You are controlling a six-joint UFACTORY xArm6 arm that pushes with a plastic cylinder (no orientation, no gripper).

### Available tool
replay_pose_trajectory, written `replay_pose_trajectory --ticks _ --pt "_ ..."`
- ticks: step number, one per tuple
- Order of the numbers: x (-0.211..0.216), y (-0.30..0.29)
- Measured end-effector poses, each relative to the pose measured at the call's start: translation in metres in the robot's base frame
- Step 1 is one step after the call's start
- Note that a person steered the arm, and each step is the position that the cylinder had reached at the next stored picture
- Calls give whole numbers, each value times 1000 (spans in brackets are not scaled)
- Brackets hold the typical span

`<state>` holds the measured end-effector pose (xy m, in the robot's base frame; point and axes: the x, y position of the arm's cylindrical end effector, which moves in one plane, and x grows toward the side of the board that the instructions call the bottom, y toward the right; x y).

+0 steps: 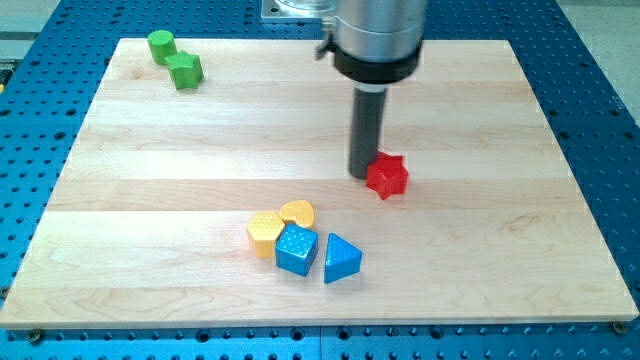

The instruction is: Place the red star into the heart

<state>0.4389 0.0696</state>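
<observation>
My tip [362,175] sits on the wooden board [480,260], touching the red star [387,176] on its left side in the view. I have no fingers to open or close, just this dark rod.

The yellow heart [298,212] lies lower down and to the view's left of the star, a bit apart from it. The heart is packed in with friends: a yellow hexagon block [264,232] beside it, a blue cube [296,249] just under it, and a blue triangle [341,259] next to the cube. Bare board lies between star and heart.

Two green blocks [174,59] sit together far off at the view's top left.
</observation>
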Motion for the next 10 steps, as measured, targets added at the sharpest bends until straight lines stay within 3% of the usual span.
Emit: replay_pose_trajectory --ticks 1,3,4,5,6,8,10 --pt "-50 0" --pt "16 24" --pt "54 -18" --pt "54 17" --pt "83 16" --pt "83 -10" --pt "53 -36"
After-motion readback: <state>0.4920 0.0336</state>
